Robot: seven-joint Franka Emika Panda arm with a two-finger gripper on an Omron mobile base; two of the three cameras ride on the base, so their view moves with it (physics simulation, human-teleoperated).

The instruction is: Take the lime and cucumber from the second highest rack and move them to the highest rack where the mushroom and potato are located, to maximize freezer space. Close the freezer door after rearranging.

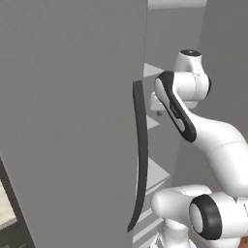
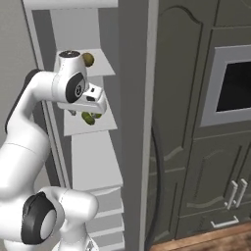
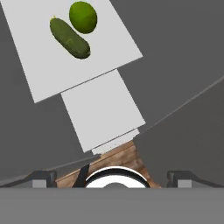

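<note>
On the second rack we see lime (image 3: 83, 17) beside cucumber (image 3: 69, 37), top-rack lump (image 2: 88, 59) half hidden behind arm, fingers (image 3: 42, 176) spread, empty.

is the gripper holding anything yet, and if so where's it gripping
Nothing is held. The gripper is open and empty, its fingertips apart from the lime and the cucumber, which lie side by side on the rack.

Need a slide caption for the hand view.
Open gripper above a pale shelf holding cucumber and lime.

Dark panelled cupboard (image 2: 196, 147), perhaps wooden floor (image 2: 211, 240)
</note>
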